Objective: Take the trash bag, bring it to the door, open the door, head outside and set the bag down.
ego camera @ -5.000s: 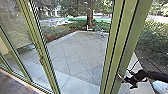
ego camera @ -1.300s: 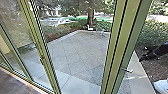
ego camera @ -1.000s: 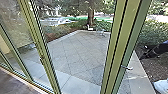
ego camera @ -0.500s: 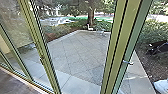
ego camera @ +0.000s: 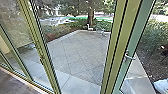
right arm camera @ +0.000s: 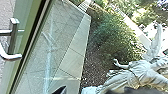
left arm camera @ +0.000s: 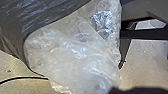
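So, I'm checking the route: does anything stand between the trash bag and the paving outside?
Yes: the green-framed door with its metal handle stands between the bag, close to the left wrist, and the paving. I cannot tell whether it is open.

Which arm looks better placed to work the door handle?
Right, I'd judge: the door handle shows close up in the right wrist view. The left wrist view shows a translucent plastic bag close up, so the left seems less suited.
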